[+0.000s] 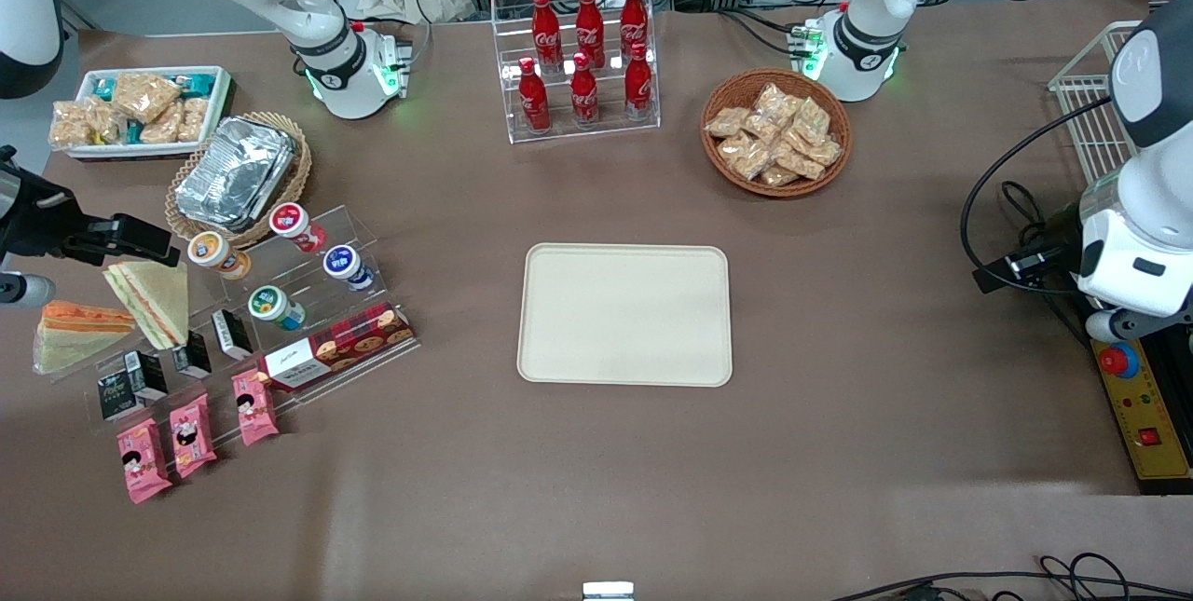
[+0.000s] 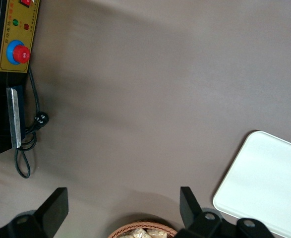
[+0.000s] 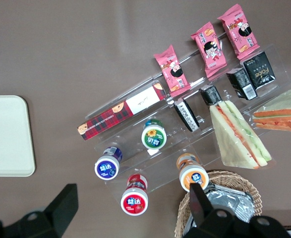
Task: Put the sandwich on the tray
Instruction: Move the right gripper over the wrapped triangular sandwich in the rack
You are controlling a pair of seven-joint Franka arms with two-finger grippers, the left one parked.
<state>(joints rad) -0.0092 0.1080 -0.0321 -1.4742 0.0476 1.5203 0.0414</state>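
The tray [image 1: 624, 315] lay flat and bare at mid-worktop, nothing on it. The sandwich [image 1: 79, 329], with its orange filling band, lay on the clear tiered stand [image 1: 308, 298] at the working arm's end, well apart from the tray; a second, paler wedge [image 1: 154, 300] lay just beside it. The same stand held four small round tubs [image 3: 155, 136], a long red plaid box [image 1: 335, 348], small black packets [image 1: 191, 354] and, on the lowest step, three pink packets [image 1: 191, 433]. A wicker basket [image 1: 296, 182] farther from the camera held foil containers [image 1: 233, 170]; a white tray [image 1: 222, 93] held snack packets. A clear rack [image 1: 582, 61] carried six red cola bottles, and a round basket [image 1: 775, 132] toward the parked arm's end held more snack packets. The worktop [image 1: 596, 471] was covered in brown matte sheet, with broad open surface around the tray on all sides. The gripper [image 3: 130, 210] hovered above the tubs and the foil basket, fingers spread wide, holding nothing.
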